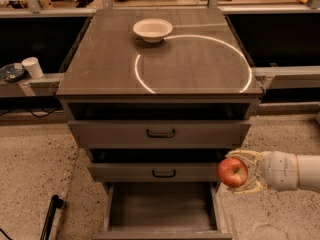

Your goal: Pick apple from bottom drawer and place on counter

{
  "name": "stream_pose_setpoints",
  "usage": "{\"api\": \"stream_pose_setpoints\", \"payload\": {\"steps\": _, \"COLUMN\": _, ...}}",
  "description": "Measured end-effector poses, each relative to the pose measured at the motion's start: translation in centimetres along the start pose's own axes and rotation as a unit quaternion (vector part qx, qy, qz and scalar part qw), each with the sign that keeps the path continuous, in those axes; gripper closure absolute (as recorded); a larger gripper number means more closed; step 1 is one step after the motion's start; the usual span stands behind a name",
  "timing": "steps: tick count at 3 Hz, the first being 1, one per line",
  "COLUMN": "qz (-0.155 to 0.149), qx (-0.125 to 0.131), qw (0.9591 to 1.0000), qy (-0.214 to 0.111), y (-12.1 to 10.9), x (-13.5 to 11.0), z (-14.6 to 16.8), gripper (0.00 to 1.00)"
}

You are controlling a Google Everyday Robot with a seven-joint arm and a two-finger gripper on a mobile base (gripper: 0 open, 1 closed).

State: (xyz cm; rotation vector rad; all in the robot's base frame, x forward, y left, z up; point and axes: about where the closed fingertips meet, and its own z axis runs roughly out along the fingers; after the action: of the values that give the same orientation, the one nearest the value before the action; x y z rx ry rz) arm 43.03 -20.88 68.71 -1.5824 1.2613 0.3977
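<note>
The red apple (232,172) with yellowish patches sits between the pale fingers of my gripper (236,171), which is shut on it. The gripper reaches in from the right edge and holds the apple in the air by the cabinet's lower right side, level with the middle drawer (155,172). The bottom drawer (160,208) is pulled open below and to the left, its grey floor bare. The counter (165,59) with its thin white ring lies well above the apple.
A white bowl (152,29) stands at the counter's back, touching the ring. The top drawer (160,133) is slightly out. A white cup (33,67) and dark dish (11,73) sit on a ledge at left. A black rod (50,216) lies on the speckled floor.
</note>
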Motion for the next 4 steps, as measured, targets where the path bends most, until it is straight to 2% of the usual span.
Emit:
{"api": "stream_pose_setpoints", "payload": {"steps": 1, "qz": -0.032, "qx": 0.034, "qw": 0.9984, "qy": -0.031, "y": -3.7, "x": -4.2, "z": -2.9, "gripper": 1.00}}
{"api": "stream_pose_setpoints", "payload": {"steps": 2, "qz": -0.056, "qx": 0.061, "qw": 0.9956, "qy": -0.044, "y": -6.6, "x": -8.4, "z": -6.8, "gripper": 1.00}}
{"api": "stream_pose_setpoints", "payload": {"steps": 3, "qz": -0.032, "qx": 0.061, "qw": 0.9960, "qy": -0.056, "y": -10.9, "x": -9.1, "z": -8.2, "gripper": 1.00}}
{"api": "stream_pose_setpoints", "payload": {"steps": 4, "qz": -0.027, "qx": 0.045, "qw": 0.9950, "qy": -0.084, "y": -18.4, "x": -12.9, "z": -5.9, "gripper": 1.00}}
